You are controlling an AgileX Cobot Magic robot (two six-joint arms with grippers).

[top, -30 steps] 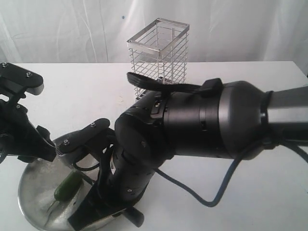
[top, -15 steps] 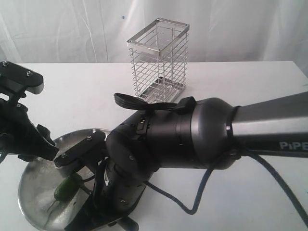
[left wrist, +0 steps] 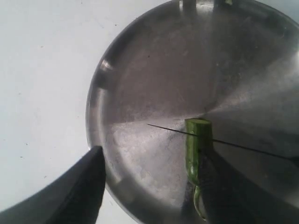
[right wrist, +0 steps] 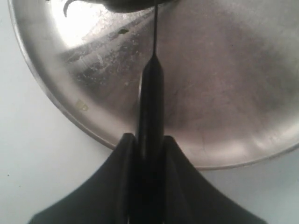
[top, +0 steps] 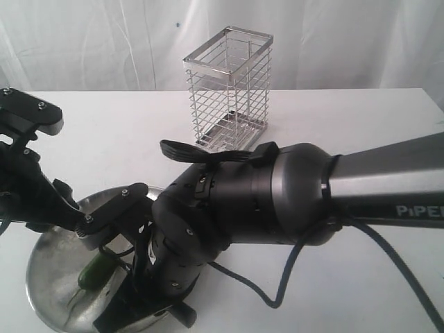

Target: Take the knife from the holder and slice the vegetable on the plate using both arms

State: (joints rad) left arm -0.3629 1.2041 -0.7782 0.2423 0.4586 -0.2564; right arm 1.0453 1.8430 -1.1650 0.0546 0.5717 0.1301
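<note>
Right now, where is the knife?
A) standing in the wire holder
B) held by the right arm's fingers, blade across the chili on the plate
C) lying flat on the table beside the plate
B: the right fingers clamp the knife handle, and its blade crosses the chili on the plate.

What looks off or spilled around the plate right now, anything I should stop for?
Nothing stands out. The knife sits straight in the right gripper, blade edge across the pepper, which lies on the plate. The wire holder stands upright. Nothing spilled.
</note>
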